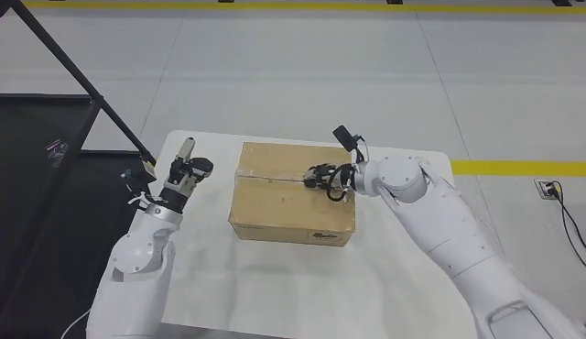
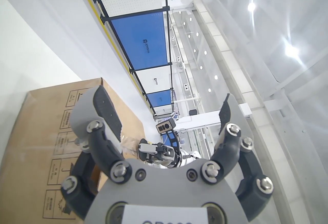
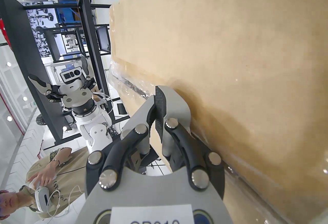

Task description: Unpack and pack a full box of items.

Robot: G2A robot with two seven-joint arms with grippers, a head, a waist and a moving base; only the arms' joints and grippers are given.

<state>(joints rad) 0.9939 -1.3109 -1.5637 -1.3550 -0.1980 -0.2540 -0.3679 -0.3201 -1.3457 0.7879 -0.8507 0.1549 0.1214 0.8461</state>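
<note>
Two grippers work our closed cardboard box, which sits mid-table. Our left gripper hangs spread open beside its left end, and our right gripper, clenched, sits at its top seam.

Closed cardboard box on white table, right hand atop its seam, left hand beside it

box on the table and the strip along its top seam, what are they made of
The box looks like brown cardboard, matte, with a fibrous, speckled face up close. The strip along its seam seems to be clear plastic tape: it is glossy, wrinkled and catches the light.
</note>
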